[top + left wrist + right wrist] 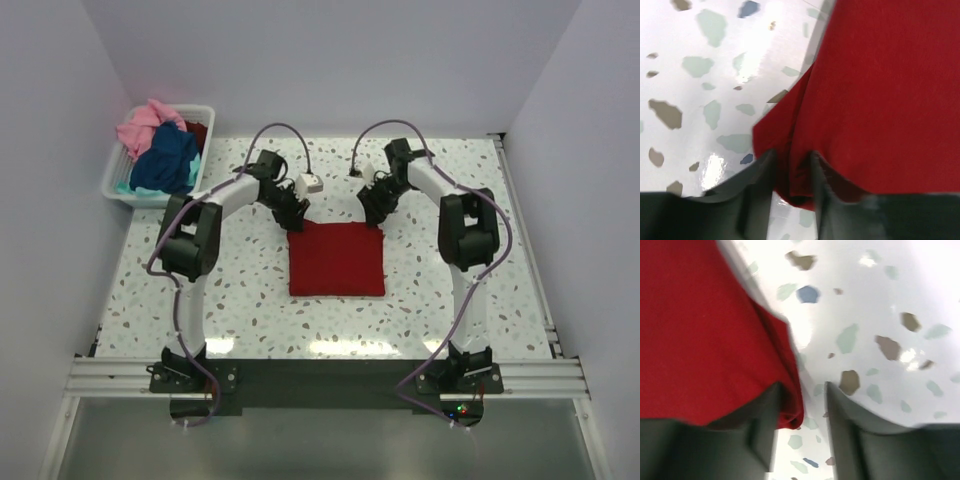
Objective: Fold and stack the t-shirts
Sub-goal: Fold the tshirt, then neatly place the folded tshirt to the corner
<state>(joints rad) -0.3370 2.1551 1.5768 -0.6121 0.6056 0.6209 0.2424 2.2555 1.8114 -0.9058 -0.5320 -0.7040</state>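
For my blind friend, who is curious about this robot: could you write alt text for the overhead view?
A deep red t-shirt, folded into a square, lies on the speckled table with the left gripper and right gripper at its two far corners. A white basket at the far left holds pink and navy shirts.

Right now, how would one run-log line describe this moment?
folded deep red cloth t-shirt: flat on white speckled table | left gripper: far-left corner, cloth between jaws, grip unclear | right gripper: far-right corner, open
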